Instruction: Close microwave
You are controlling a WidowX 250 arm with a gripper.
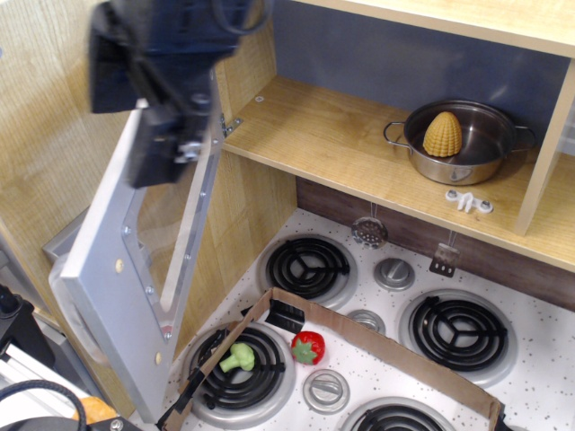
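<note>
The microwave is a light-wood cavity [332, 135] with its big silver-grey door [135, 278] swung wide open to the left. The door has a clear window, and its curved grey handle [61, 301] shows at the lower left edge. My gripper [139, 117] is dark and motion-blurred at the upper left, overlapping the top of the open door. Its two fingers stand apart with nothing between them. A steel pot [472, 153] holding a yellow corn cob [442, 133] sits inside the cavity at the right.
Below is a toy stove with black coil burners [308, 265] and grey knobs [393, 272]. A low cardboard wall [386, 341] fences the front burners, where a green broccoli [239, 357] and a red vegetable [307, 347] lie. A wooden wall stands at the left.
</note>
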